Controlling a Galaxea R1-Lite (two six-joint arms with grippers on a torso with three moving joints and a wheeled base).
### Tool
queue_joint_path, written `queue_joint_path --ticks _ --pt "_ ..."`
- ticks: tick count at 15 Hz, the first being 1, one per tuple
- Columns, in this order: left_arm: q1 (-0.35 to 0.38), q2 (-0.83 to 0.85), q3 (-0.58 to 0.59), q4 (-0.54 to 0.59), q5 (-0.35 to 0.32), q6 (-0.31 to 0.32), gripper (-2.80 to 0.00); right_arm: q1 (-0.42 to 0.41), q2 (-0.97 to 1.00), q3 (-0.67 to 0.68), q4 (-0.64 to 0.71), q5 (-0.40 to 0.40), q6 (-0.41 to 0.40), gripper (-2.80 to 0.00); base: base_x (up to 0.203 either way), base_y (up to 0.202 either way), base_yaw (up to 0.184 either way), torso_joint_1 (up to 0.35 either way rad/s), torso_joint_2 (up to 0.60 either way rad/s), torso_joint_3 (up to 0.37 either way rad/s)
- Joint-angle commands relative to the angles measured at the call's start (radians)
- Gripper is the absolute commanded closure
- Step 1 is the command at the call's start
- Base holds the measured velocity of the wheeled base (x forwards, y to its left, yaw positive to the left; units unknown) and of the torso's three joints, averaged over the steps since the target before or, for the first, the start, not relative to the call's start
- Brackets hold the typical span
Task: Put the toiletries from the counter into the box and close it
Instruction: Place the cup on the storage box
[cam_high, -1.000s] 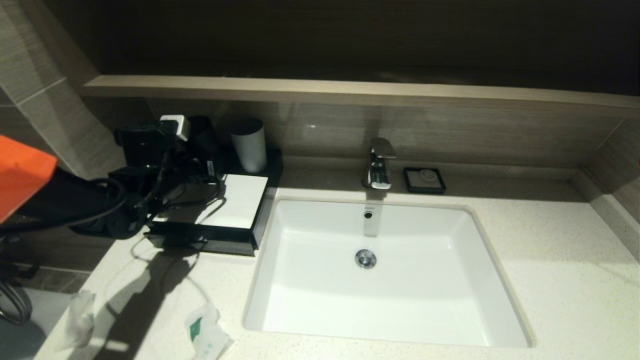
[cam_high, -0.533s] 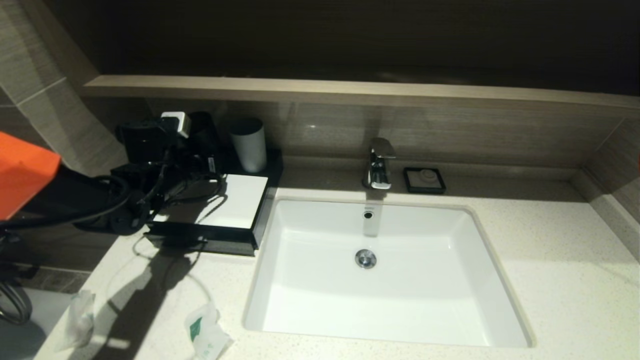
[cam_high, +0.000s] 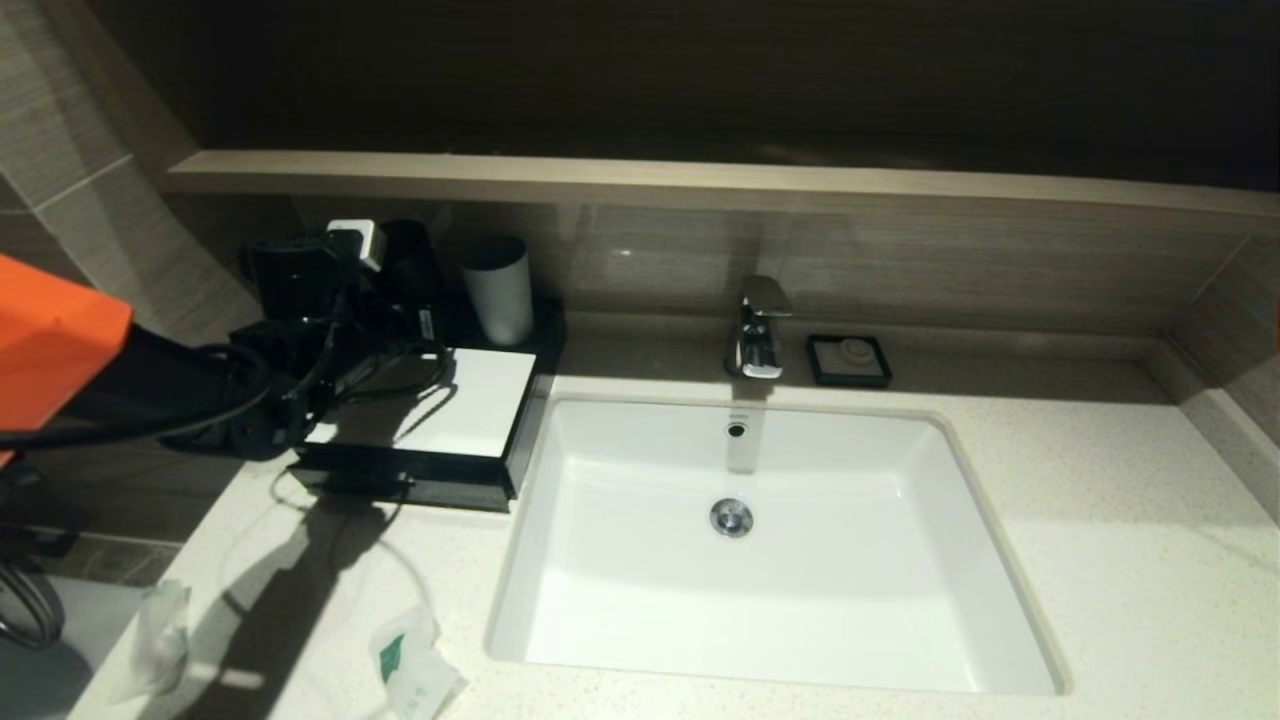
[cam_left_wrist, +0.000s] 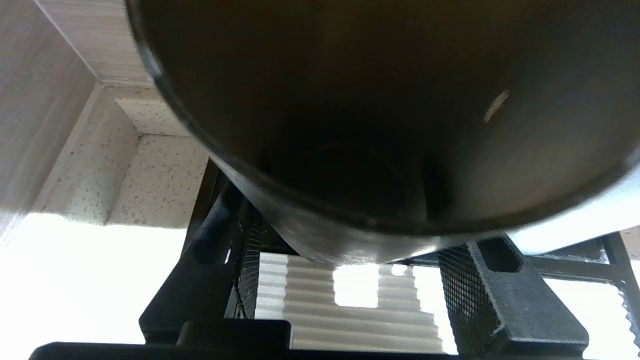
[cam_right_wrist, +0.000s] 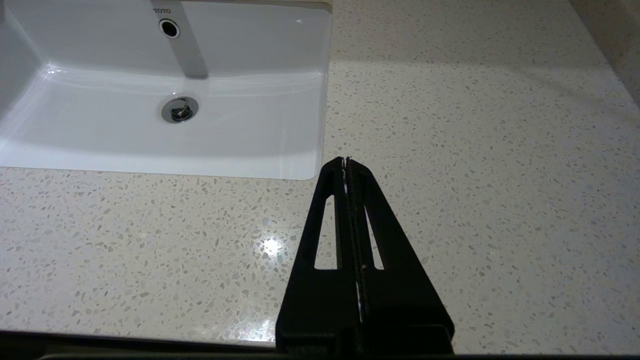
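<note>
Black left hand grips a dark cup above the box.

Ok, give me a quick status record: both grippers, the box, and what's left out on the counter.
left gripper: at the back left, above the box, fingers either side of a black cup, apparently gripping it
right gripper: shut, empty, over bare counter beside the sink
box: black, white top, left of the sink
packets: two on the front left counter, one with a green mark, one clear
</note>
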Motion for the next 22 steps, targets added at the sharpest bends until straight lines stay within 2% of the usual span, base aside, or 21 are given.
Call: queue_joint_path --ticks 1,22 --pt "0.001 0.017 -0.012 -0.005 0.001 0.0 0.0 0.0 0.0 0.0 0.0 0.0 0.0 0.0 0.0 0.0 0.0 0.0 0.0 0.0" --pt "0.014 0.096 -0.136 0.023 0.001 0.001 0.0 0.0 0.0 0.0 0.0 0.0 0.0 0.0 0.0 0.0 0.0 0.0 0.0 0.0"
